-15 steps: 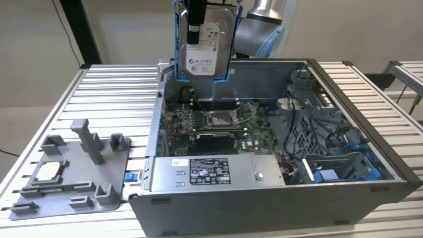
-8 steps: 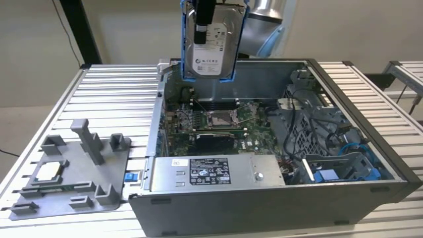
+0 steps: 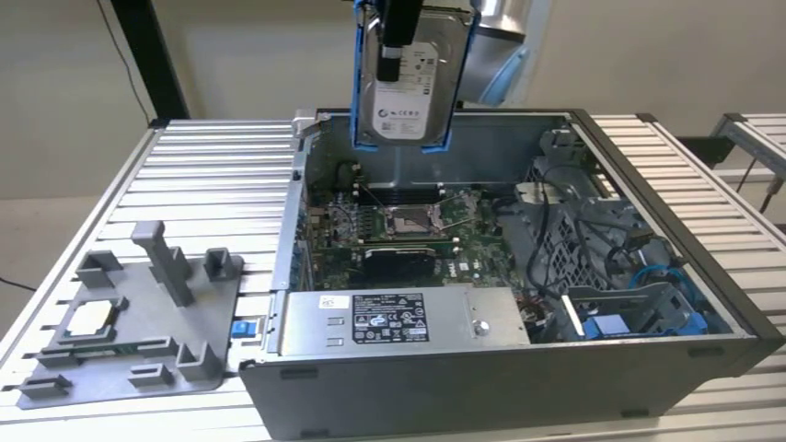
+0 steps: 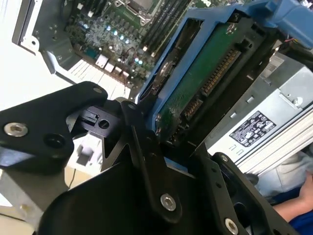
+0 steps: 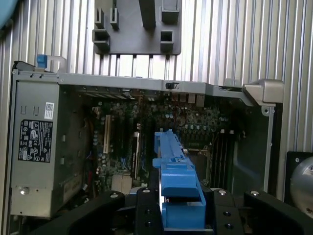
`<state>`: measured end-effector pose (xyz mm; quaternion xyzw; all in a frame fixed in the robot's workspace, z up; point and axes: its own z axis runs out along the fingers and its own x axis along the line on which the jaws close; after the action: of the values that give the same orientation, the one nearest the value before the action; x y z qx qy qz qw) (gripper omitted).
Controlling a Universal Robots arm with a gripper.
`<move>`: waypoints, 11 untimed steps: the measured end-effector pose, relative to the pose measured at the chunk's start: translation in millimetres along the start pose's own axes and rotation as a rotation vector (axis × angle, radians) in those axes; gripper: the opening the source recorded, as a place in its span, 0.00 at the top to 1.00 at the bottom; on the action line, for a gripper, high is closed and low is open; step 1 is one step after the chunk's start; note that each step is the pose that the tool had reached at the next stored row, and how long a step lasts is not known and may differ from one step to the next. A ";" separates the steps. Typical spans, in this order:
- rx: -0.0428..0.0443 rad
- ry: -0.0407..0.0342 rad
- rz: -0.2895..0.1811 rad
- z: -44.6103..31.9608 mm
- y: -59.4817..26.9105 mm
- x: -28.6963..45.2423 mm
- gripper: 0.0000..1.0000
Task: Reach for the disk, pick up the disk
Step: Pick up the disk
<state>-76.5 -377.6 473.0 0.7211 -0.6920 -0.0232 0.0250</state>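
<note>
The disk [image 3: 415, 92], a silver-grey drive with a white label in a bright blue frame, hangs upright above the back wall of the open computer case [image 3: 491, 387]. My gripper [image 3: 397, 46] is shut on it from above, with one black finger lying over its labelled face. The second wrist view shows the disk's [image 4: 208, 73] green circuit board side and blue edge held between the black fingers [image 4: 142, 147]. Seen in the first wrist view, the blue frame [image 5: 175, 178] sits clamped in my gripper [image 5: 181, 210], high over the motherboard.
Inside the case lie the motherboard [image 3: 393, 230], a long grey power supply box [image 3: 399, 318] at the front and a blue drive cage [image 3: 651, 313] toward the exterior view's right. A grey fixture [image 3: 135, 318] holding a small square chip [image 3: 88, 319] rests on the slatted table [image 3: 209, 175]. A person's blue sleeve [image 4: 293, 218] shows beside the case.
</note>
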 end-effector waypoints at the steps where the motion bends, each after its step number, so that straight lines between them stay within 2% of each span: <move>1: -0.0002 0.0000 0.000 -0.2 -2.1 0.1 1.00; 11: -0.0024 0.0002 -0.003 -1.7 -23.7 1.0 1.00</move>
<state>-52.7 -377.6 473.0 0.7220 -0.6910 -0.0240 0.0259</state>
